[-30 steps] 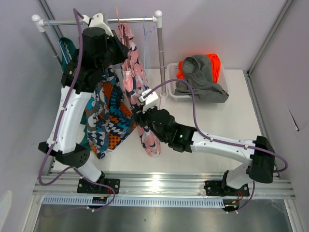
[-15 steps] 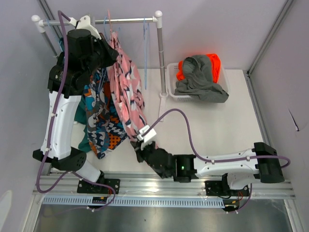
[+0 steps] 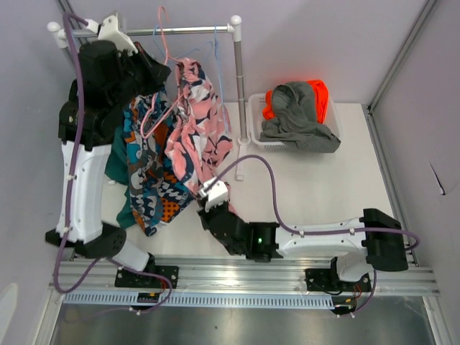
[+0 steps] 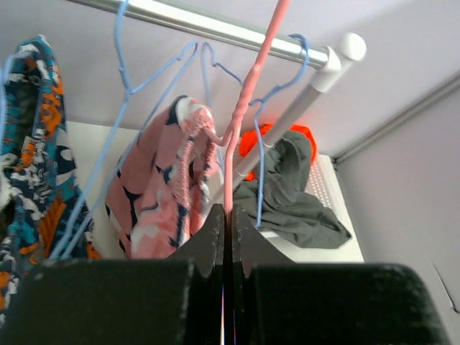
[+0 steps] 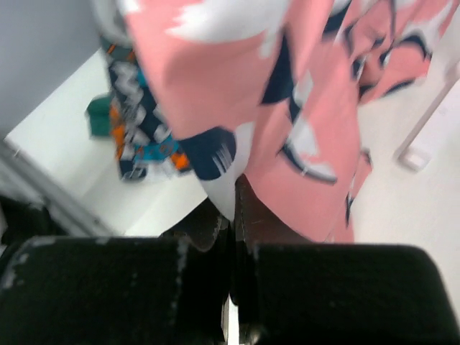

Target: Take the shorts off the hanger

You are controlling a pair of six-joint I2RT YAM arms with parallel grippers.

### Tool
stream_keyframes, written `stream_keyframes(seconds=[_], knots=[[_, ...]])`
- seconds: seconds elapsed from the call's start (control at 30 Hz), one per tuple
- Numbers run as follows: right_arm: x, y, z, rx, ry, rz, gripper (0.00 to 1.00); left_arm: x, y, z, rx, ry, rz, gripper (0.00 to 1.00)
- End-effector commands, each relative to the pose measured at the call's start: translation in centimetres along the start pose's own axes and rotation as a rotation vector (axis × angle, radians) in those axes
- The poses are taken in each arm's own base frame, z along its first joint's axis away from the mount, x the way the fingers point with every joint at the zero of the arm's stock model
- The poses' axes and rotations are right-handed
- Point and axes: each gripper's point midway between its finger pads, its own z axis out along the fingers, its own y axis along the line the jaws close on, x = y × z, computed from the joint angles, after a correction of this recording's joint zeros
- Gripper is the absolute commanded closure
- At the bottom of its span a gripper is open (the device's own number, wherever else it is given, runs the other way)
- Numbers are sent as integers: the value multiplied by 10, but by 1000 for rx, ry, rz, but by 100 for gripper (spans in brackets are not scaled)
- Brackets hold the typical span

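Orange and grey done, by the look of it: orange shorts (image 3: pixel 316 92) and grey shorts (image 3: pixel 295 115) heaped in the white basket (image 3: pixel 253 133) on the worktop (image 3: pixel 323 187), just right of the rail (image 3: pixel 187 30) and its right post. Pink printed shorts (image 3: pixel 192 122) mid-removal: draped on a pink hanger (image 4: pixel 243 108) under the rail's middle, stretched down and away from the rail. Hanger hook above the rail in the top view, apparently lifted clear; hard to confirm. Left to do, as judged: slipping the pink pair free, then the blue-orange-white print shorts (image 3: pixel 147 172) and the teal shorts (image 3: pixel 115 162), both hanging below the rail's left end. Blue wire hangers (image 4: pixel 257 172) hooked on the rail too.

Left fingers (image 4: pixel 214 224): pressed together with no gap, pinching the pink hanger's wire just under its neck, below the rail's left half. Right fingers (image 5: pixel 243 208): shut tight on the lower hem of the pink shorts, well below the rail, cloth drawn taut between the two grips.
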Motion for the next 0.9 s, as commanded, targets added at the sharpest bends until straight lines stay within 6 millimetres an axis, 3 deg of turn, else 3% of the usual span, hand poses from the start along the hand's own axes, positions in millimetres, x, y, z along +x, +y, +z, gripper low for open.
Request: stream_keyframes(seconds=[0.0, 0.03, 0.07, 0.1, 0.13, 0.2, 0.27, 0.37, 0.47, 0.5, 0.6, 0.63, 0.67, 0.7, 0.77, 0.8, 0.83, 0.87], knots=[[-75, -11, 32, 27, -140, 56, 100, 22, -13, -34, 116, 20, -39, 100], [-108, -24, 46, 57, -184, 73, 100, 27, -16, -42, 130, 15, -46, 100], [-124, -31, 53, 68, -205, 70, 100, 29, -16, -49, 138, 8, -54, 100], [-139, -35, 59, 64, -222, 48, 100, 56, -5, -44, 112, 73, -56, 100], [-173, -47, 65, 87, -270, 69, 100, 55, -9, -63, 135, 65, -62, 100], [-191, -56, 74, 101, -291, 54, 100, 70, -3, -74, 122, 106, -58, 100], [-211, -63, 74, 119, -314, 57, 100, 64, 2, -92, 102, 82, -49, 100], [-213, -64, 63, 110, -315, 94, 100, 58, 8, -102, 71, 59, -29, 100], [-192, -56, 31, 82, -289, 158, 100, 54, 8, -93, 63, 62, -4, 100], [-173, -45, 5, 33, -264, 168, 100, 58, 8, -81, 53, 80, 7, 100], [-149, -31, -40, -30, -276, 206, 100, 50, 7, -59, 34, 69, 35, 100], [-140, -23, -66, -72, -266, 211, 100, 50, 8, -53, 26, 72, 51, 100], [-139, -32, -75, -28, -264, 209, 100, 37, 3, -51, 33, 41, 54, 100], [-142, -37, -83, -16, -262, 204, 100, 43, 5, -32, 13, 65, 65, 100], [-164, -56, -103, 7, -278, 215, 100, 43, 5, -15, 0, 75, 76, 100], [-172, -68, -109, 38, -293, 195, 100, 24, -4, -17, 16, 26, 72, 100], [-182, -77, -115, 47, -313, 199, 100, 33, -1, 6, -2, 61, 80, 100], [-195, -90, -125, 56, -340, 227, 100, 22, -7, 9, 8, 34, 80, 100]])
